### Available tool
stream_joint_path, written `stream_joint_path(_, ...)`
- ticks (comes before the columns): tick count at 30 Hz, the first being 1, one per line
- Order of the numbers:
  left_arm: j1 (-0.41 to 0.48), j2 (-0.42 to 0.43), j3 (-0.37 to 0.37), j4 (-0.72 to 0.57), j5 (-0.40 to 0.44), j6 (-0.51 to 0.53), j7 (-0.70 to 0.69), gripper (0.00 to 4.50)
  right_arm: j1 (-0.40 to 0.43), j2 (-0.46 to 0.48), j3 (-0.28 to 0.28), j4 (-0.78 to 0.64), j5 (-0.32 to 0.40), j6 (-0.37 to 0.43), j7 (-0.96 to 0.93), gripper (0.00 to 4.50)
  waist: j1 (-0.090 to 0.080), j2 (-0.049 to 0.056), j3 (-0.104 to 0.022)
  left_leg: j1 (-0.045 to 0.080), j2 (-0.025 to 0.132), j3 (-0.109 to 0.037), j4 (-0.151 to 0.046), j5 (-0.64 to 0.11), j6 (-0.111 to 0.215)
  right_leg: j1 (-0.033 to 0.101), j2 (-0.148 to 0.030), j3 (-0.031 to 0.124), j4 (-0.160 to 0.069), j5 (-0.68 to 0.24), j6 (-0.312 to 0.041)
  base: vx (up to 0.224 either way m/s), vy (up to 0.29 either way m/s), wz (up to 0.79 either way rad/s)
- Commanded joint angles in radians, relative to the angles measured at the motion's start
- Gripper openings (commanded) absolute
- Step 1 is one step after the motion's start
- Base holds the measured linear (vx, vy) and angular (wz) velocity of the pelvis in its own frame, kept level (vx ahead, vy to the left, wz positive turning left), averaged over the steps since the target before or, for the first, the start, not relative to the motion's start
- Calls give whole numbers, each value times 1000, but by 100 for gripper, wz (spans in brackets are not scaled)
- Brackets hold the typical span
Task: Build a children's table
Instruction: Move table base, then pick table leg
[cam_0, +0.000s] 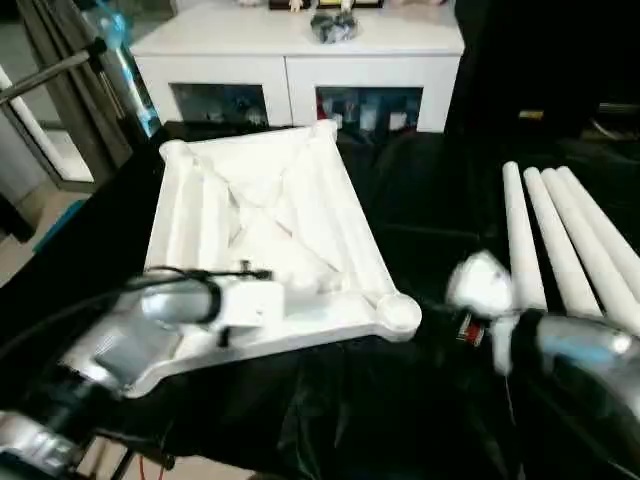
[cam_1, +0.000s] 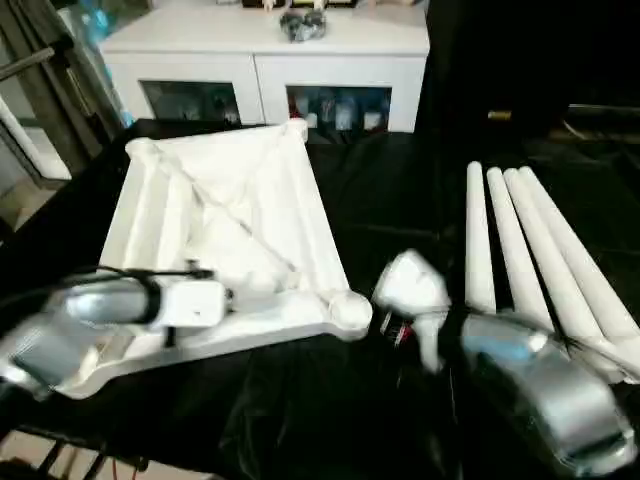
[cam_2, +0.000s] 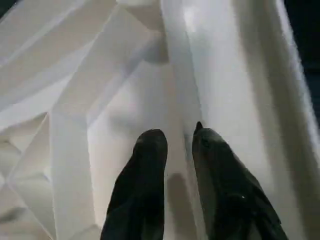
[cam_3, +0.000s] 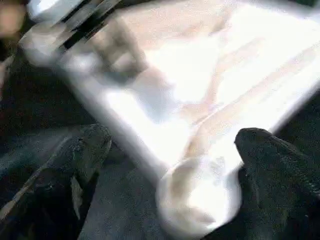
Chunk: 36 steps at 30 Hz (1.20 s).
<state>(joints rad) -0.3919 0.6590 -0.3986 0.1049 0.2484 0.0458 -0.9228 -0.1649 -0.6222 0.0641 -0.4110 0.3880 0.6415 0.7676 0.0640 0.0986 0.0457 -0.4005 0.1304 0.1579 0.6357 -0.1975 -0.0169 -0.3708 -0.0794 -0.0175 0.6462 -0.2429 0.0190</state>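
Black cloth (cam_0: 400, 200) covers the work surface in front of a white cabinet (cam_0: 300, 60) with glass doors. Over the tabletop's near-left part, the left gripper (cam_2: 175, 137) hangs with its black fingers a narrow gap apart, holding nothing, above a rib. That tabletop (cam_0: 270, 240) lies ribbed side up toward the cloth's left edge. Beside its near-right corner socket (cam_0: 398, 313) the right gripper (cam_3: 175, 145) stands spread wide. Four white legs (cam_0: 565, 240) lie side by side along the right edge.

Passage: we find open black cloth (cam_1: 390, 210) between tabletop (cam_1: 230, 200) and 4 legs (cam_1: 520, 250). Obstacles: white cabinet (cam_1: 270, 60) behind; tabletop's raised ribs.
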Motion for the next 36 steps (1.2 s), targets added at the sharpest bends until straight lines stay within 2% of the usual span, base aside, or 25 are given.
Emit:
stream_joint_path(1, 23, -22, 91, -86, -126, 97, -16, 139, -57, 48, -44, 42, -31, 117, -128, 450, -4, -17, -59, 29, 81, -39, -95, -191, 31, 21, -71, 29, -66, -41, -288, 0, 0, 0)
stream_joint_path(2, 32, -48, 124, -124, -191, 143, -7, 143, -89, 71, -54, 74, -64, 193, -198, 450, -8, -23, -57, 28, 80, -38, -98, -188, 32, 20, -67, 27, -72, -50, -289, 0, 0, 0)
stream_joint_path(3, 37, -76, 146, -159, -243, 184, 3, 151, -122, 96, -65, 110, -82, 270, -252, 450, -8, -19, -58, 29, 78, -39, -95, -183, 23, 19, -67, 26, -67, -52, -295, 0, 0, 0)
stream_joint_path(4, 40, -92, 157, -182, -273, 210, 9, 165, -142, 112, -73, 131, -86, 317, -286, 450, -7, -18, -57, 35, 77, -35, -94, -207, 3, 14, -64, 28, -71, -82, -297, 0, 0, 0)
stream_joint_path(5, 45, -115, 154, -213, -301, 241, 8, 174, -167, 137, -85, 158, -96, 370, -326, 450, -6, -27, -55, 34, 77, -33, -96, -211, 0, 14, -63, 29, -76, -92, -292, 0, 0, 0)
stream_joint_path(7, 52, -138, 149, -245, -321, 270, 0, 179, -193, 167, -104, 187, -102, 423, -373, 450, -5, -28, -57, 28, 76, -32, -96, -198, -5, 21, -67, 31, -75, -91, -270, 0, 0, 0)
stream_joint_path(8, 56, -149, 145, -260, -329, 284, -4, 181, -207, 185, -119, 203, -107, 453, -400, 450, -7, -35, -56, 27, 76, -30, -96, -184, -4, 21, -66, 33, -75, -80, -265, 0, 0, 0)
stream_joint_path(9, 68, -178, 127, -291, -339, 317, -6, 189, -237, 221, -162, 244, -127, 521, -463, 450, -6, -33, -58, 24, 74, -31, -95, -171, 0, 24, -68, 33, -73, -73, -261, 0, 0, 0)
stream_joint_path(10, 77, -193, 117, -308, -343, 331, 0, 201, -247, 234, -187, 264, -143, 544, -497, 450, -8, -35, -61, 24, 73, -27, -92, -118, 7, 23, -66, 33, -72, -45, -257, 0, 0, 0)
stream_joint_path(14, 114, -226, 109, -385, -390, 412, 23, 238, -268, 255, -265, 295, -171, 588, -573, 450, -7, -37, -64, 21, 73, -21, -88, -70, 18, 25, -62, 34, -71, 7, -242, 0, 0, 0)
stream_joint_path(15, 117, -227, 109, -394, -402, 420, 21, 238, -274, 258, -277, 296, -171, 588, -580, 450, -5, -32, -64, 23, 71, -21, -86, -64, 21, 25, -61, 33, -70, 15, -242, 0, 0, 0)
stream_joint_path(16, 124, -224, 113, -427, -446, 463, 18, 248, -304, 263, -314, 304, -179, 605, -613, 450, -6, -31, -64, 24, 71, -18, -85, -69, 21, 23, -61, 34, -72, 10, -243, 0, 0, 0)
stream_joint_path(21, 119, -219, 107, -430, -436, 460, 6, 280, -324, 237, -324, 321, -202, 628, -637, 450, -8, -33, -59, 28, 73, -16, -90, -101, 9, 23, -56, 35, -80, -54, -229, 0, 0, 0)
stream_joint_path(23, 117, -222, 106, -434, -428, 468, 5, 288, -333, 231, -335, 333, -216, 639, -656, 450, -8, -36, -60, 27, 73, -15, -89, -92, 4, 24, -55, 35, -79, -46, -226, 0, 0, 0)
stream_joint_path(26, 109, -215, 96, -446, -437, 485, 1, 288, -344, 205, -335, 365, -231, 637, -667, 450, -7, -34, -60, 28, 73, -14, -89, -91, -1, 24, -56, 36, -79, -43, -227, 0, 0, 0)
stream_joint_path(27, 108, -216, 95, -448, -447, 497, 6, 288, -349, 206, -342, 375, -230, 644, -670, 450, -8, -31, -61, 28, 72, -14, -88, -86, -3, 24, -55, 35, -76, -34, -228, 0, 0, 0)
stream_joint_path(28, 107, -216, 95, -450, -453, 505, 10, 288, -352, 206, -345, 382, -228, 647, -672, 450, -9, -33, -62, 28, 71, -14, -87, -83, -1, 24, -54, 35, -76, -24, -231, 0, 0, 0)
stream_joint_path(30, 109, -213, 84, -459, -457, 513, 18, 288, -351, 193, -324, 418, -215, 665, -644, 450, -9, -28, -62, 27, 72, -15, -86, -79, 2, 26, -55, 35, -75, -9, -235, 0, 0, 0)
stream_joint_path(34, 107, -215, 79, -458, -454, 510, 17, 288, -354, 204, -324, 448, -190, 668, -613, 450, -9, -32, -62, 25, 72, -14, -84, -77, 18, 29, -56, 34, -75, 5, -249, 0, 0, 0)
stream_joint_path(35, 103, -220, 79, -455, -458, 514, 14, 288, -356, 208, -316, 470, -180, 669, -599, 450, -10, -35, -62, 25, 73, -13, -84, -77, 20, 29, -55, 34, -76, 4, -250, 0, 0, 0)
stream_joint_path(36, 101, -222, 79, -454, -460, 517, 12, 288, -357, 208, -311, 480, -175, 669, -590, 450, -9, -33, -63, 26, 73, -13, -83, -76, 22, 29, -56, 34, -75, 1, -255, 0, 0, 0)
